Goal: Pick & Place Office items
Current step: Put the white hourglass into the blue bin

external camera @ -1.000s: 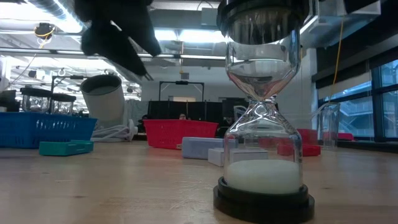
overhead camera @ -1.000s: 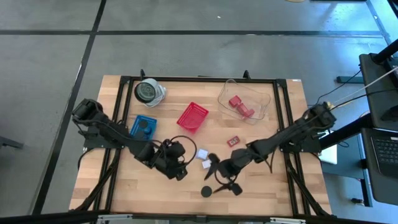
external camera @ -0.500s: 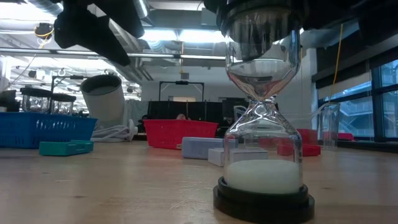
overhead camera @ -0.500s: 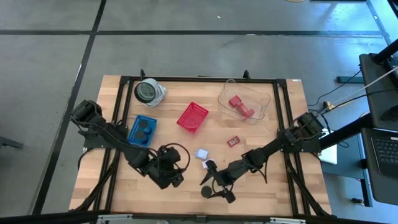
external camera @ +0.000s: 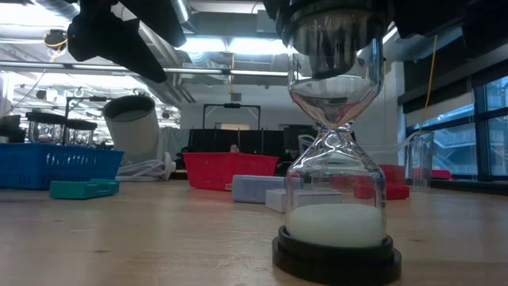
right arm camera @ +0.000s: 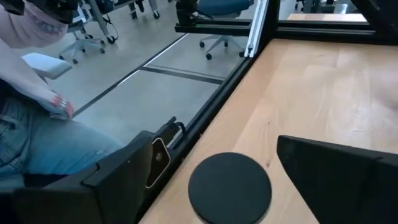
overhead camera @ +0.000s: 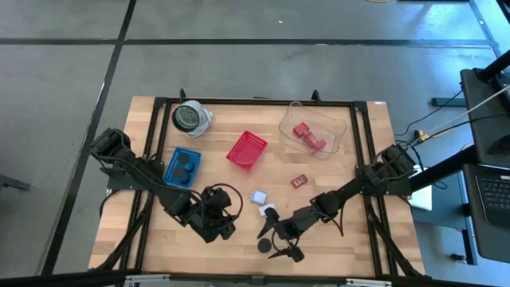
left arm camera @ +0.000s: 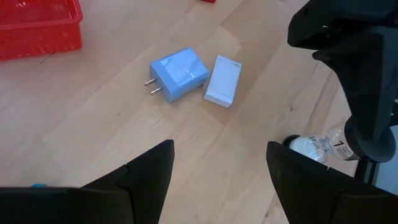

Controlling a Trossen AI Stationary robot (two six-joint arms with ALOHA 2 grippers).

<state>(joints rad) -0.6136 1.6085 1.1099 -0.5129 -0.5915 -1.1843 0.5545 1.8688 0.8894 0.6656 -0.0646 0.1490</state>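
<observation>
An hourglass (external camera: 336, 167) with black end caps stands on its base near the table's near edge (overhead camera: 265, 246). My right gripper (overhead camera: 276, 243) is open above it, one finger on each side of the black top cap (right arm camera: 230, 186), with a gap showing on both sides. My left gripper (left arm camera: 221, 177) is open and hovers over bare wood (overhead camera: 212, 220) left of the hourglass. A pale-blue plug adapter (left arm camera: 178, 73) and a white rectangle (left arm camera: 222, 81) lie flat side by side (overhead camera: 258, 197). A small red piece (overhead camera: 299, 181) lies farther right. A teal piece (external camera: 83, 188) lies on the table.
A red mesh basket (overhead camera: 246, 149), a blue tray (overhead camera: 174, 159) holding black discs, a clear container (overhead camera: 291, 119) with red items and a round grey object (overhead camera: 191, 117) sit toward the far side. A seated person (right arm camera: 31, 124) is beyond the table's edge.
My right gripper has moved toward the near edge and a little left, coming to stand over the hourglass with its fingers either side of the top cap. My left gripper has drawn back slightly toward the left and near edge. The hourglass has stayed in place.
</observation>
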